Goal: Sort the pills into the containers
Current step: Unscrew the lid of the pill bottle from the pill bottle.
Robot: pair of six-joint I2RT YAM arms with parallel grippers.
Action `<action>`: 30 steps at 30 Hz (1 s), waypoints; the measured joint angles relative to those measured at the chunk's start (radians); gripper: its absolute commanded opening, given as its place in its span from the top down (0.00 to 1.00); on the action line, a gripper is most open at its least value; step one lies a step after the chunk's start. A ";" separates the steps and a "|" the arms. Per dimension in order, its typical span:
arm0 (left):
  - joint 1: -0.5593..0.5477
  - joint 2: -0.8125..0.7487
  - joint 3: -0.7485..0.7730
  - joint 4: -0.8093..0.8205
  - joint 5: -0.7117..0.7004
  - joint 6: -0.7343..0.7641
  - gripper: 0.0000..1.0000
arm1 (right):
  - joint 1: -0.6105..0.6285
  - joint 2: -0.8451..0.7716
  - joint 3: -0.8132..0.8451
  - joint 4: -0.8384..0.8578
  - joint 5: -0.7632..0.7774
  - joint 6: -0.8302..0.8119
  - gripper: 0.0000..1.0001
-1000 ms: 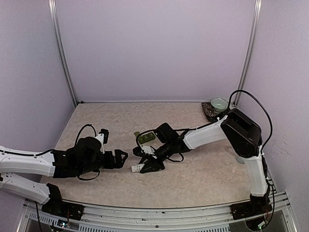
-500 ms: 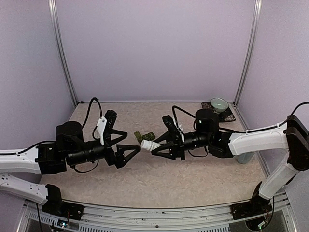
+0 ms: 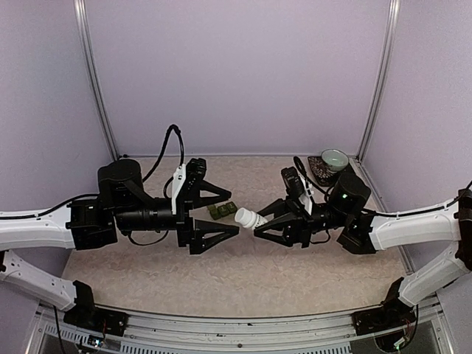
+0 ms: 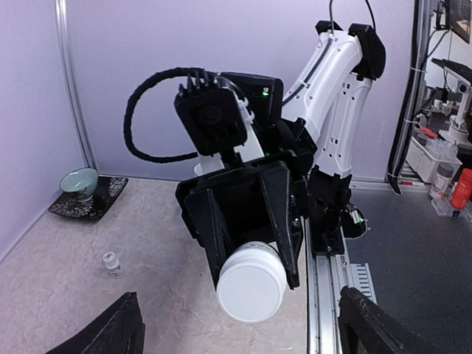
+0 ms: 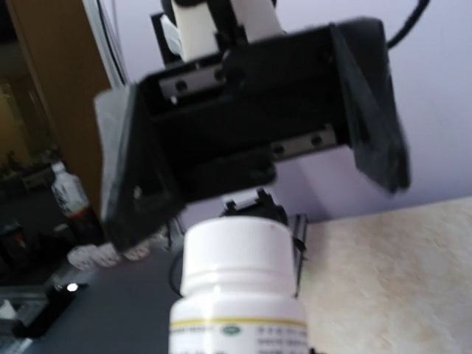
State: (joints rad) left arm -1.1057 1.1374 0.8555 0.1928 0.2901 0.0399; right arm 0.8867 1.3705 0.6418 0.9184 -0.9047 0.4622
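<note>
**Q:** Top view: how do the parts stand?
**A:** The containers [image 3: 222,210] lie on the table [image 3: 295,273] near its centre. They are too small to tell whether the lids are up. The right gripper [image 3: 262,221] reaches in from 3 o'clock, clamped on a white bottle [image 3: 249,217] held off the table, with its cap pointing to 9 o'clock. The left gripper [image 3: 233,212] faces it from 9 o'clock with its jaws spread wide and nothing in them, near the cap but apart from it. A bowl [image 3: 334,158] on a saucer [image 3: 319,169] sits in the 1 o'clock corner.

**Q:** Left wrist view?
**A:** The bottle is at centre with its cap [image 4: 251,284] toward the lens, pinched between the right gripper's fingers [image 4: 284,221]. The left gripper's own fingers show only at 7 and 5 o'clock, well apart and empty. A small vial [image 4: 111,263] stands on the table at 9 o'clock. The containers are out of frame.

**Q:** Right wrist view?
**A:** The capped bottle is at 6 o'clock. The left gripper's open jaws, blurred, frame it from 12 o'clock.

**Q:** How far along is the task?
**A:** By these views it is early. The cap is on and no loose pill shows anywhere. Nothing can be seen inside the containers. Uncapping, emptying and sorting appear to remain.
</note>
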 measured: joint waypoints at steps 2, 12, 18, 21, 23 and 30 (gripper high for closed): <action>0.000 0.020 0.018 0.002 0.034 0.019 0.20 | 0.000 0.000 0.000 0.029 -0.008 0.033 0.81; 0.000 0.064 0.055 0.001 0.126 0.070 0.42 | 0.000 0.019 -0.005 0.150 -0.051 0.146 0.81; 0.000 0.095 0.072 0.002 0.154 0.082 0.63 | 0.000 0.030 -0.005 0.160 -0.062 0.164 0.82; 0.000 0.104 0.074 0.002 0.157 0.084 0.73 | 0.000 0.032 -0.005 0.169 -0.068 0.168 0.82; 0.001 0.105 0.077 0.002 0.158 0.085 0.75 | 0.000 0.032 -0.005 0.174 -0.071 0.169 0.82; 0.001 0.105 0.077 0.003 0.153 0.076 0.78 | 0.000 0.032 -0.005 0.170 -0.069 0.145 0.87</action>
State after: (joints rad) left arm -1.1049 1.2419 0.9321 0.1959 0.4427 0.1154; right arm 0.8867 1.4025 0.6365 1.0885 -0.9733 0.6067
